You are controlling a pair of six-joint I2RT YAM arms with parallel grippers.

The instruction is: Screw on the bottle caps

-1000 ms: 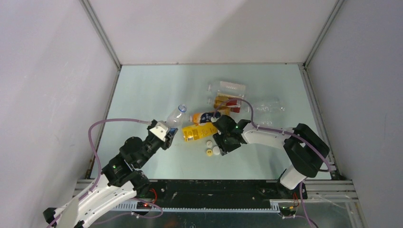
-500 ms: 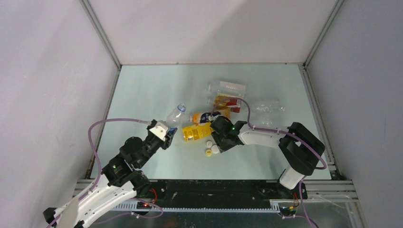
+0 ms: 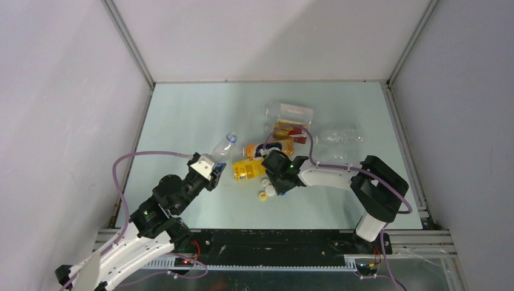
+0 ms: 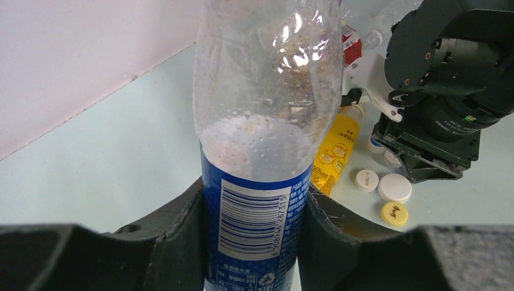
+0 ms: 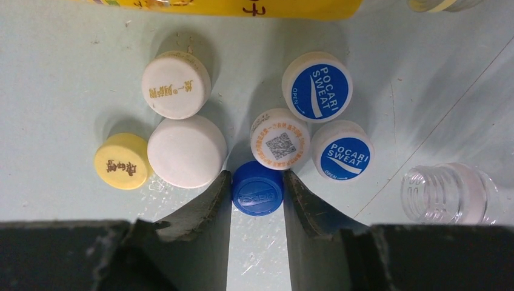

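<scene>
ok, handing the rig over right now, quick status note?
Left gripper: shut on the clear blue-label bottle.
Right gripper: closed on the blue cap, which sits on the table.
Six more caps lie loose beside it, including two Pocari Sweat caps and a yellow cap. Other bottles lie past them.
Done: no cap seen screwed on.
Left: lift the blue cap, thread it on, then the rest.

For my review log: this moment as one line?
left end effector: holds clear blue-labelled plastic bottle | right end effector: closed on small dark-blue plastic cap
</scene>
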